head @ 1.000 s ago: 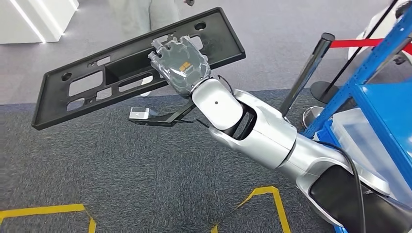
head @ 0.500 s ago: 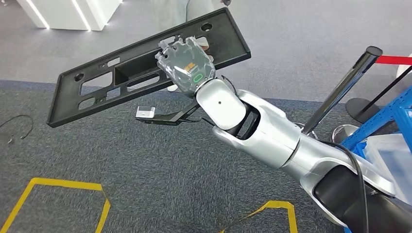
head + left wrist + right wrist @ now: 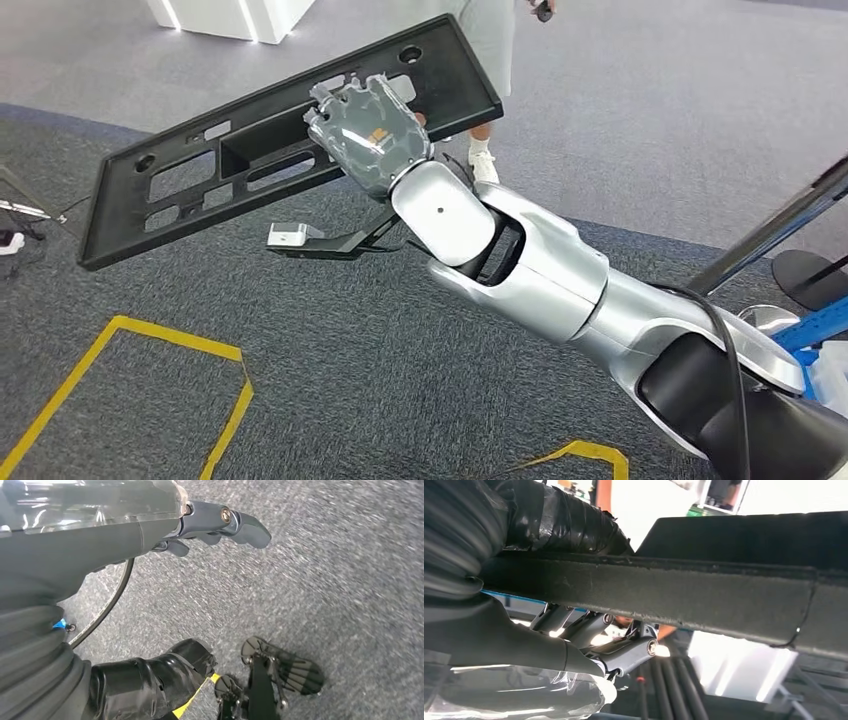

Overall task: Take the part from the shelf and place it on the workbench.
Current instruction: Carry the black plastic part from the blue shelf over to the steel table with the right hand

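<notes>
The part (image 3: 200,180) is a long black plastic panel with several cut-outs and a raised rim. In the head view it is held up over the carpet, tilted, its far end higher. My right hand (image 3: 368,135) grips it near the middle of one long edge, at the end of the outstretched silver arm. The right wrist view looks along the panel's thick edge (image 3: 674,597), with fingers (image 3: 624,650) closed against it from one side. My left hand (image 3: 150,530) hangs over grey carpet, fingers loosely spread and holding nothing.
Yellow tape lines (image 3: 150,340) mark the carpet below the part. A person's legs (image 3: 490,50) stand just beyond its far end. A stanchion pole (image 3: 780,230) with a round base (image 3: 810,275) and a blue shelf corner (image 3: 825,325) sit at the right edge. Cables (image 3: 20,215) lie at left.
The whole view has swung left, so the blue shelf has slid almost out at the right and more open carpet shows. The part stays in my right hand at the same tilt.
</notes>
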